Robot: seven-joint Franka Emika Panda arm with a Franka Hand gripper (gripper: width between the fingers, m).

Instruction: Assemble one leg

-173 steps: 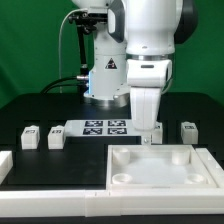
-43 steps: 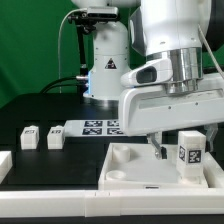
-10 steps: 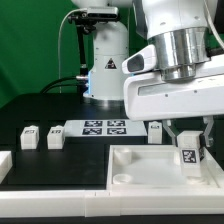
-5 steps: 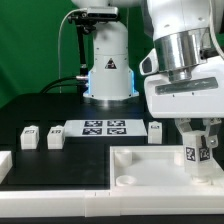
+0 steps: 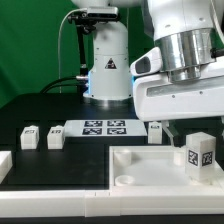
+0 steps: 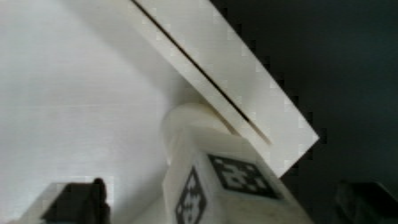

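A leg (image 5: 200, 153), a white post with a square tag, stands upright in the near right corner of the large white square piece (image 5: 140, 168). In the wrist view the leg (image 6: 222, 175) sits between my two dark fingertips (image 6: 75, 202) with a gap on each side. My gripper (image 6: 219, 205) is open around the leg's top and not gripping it. In the exterior view the hand's white body (image 5: 185, 88) hangs just above the leg. Another leg (image 5: 155, 130) stands behind the square piece.
Two more legs (image 5: 30, 135) (image 5: 55, 137) stand at the exterior view's left. The marker board (image 5: 105, 127) lies in the middle, before the robot base (image 5: 108, 70). A white block (image 5: 5, 165) sits at the left edge.
The gripper carried the leg down into the square piece's right corner, then let go and rose a little. The leg stays standing there.
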